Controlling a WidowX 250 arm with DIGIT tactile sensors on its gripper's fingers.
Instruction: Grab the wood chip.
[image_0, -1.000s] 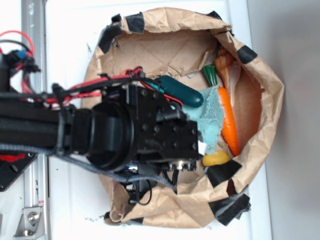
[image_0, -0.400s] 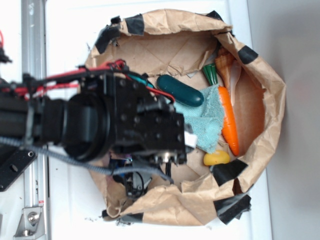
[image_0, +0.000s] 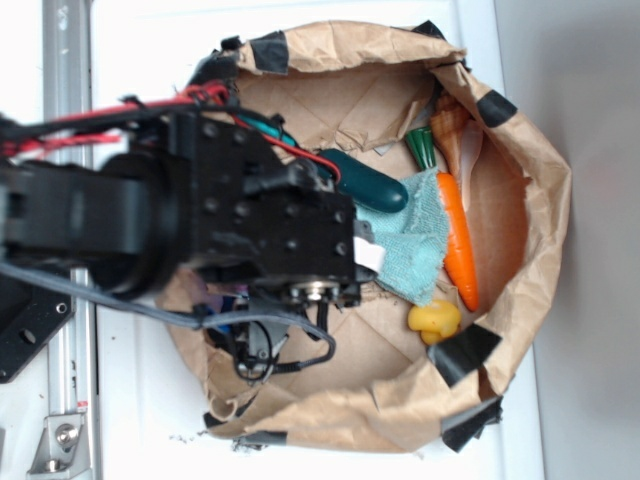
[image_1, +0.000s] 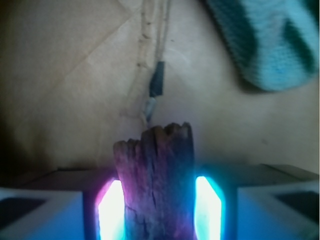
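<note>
In the wrist view the wood chip (image_1: 155, 170), a rough dark brown bark-like piece, stands upright between the two glowing pads of my gripper (image_1: 157, 205). The pads sit against its two sides, and the chip juts out past them above the brown paper floor. In the exterior view the black arm and wrist block (image_0: 270, 230) hang over the left half of the paper bag and hide both the jaws and the chip.
The brown paper bag (image_0: 540, 200) has high crumpled walls with black tape patches (image_0: 462, 352). Inside lie a dark green capsule (image_0: 365, 182), a teal cloth (image_0: 415, 250), an orange carrot (image_0: 458, 240) and a yellow toy (image_0: 434, 320). Red cables (image_0: 130, 110) trail left.
The arm has moved left and towards the top of the exterior frame. More of the bag's floor and the yellow toy now show.
</note>
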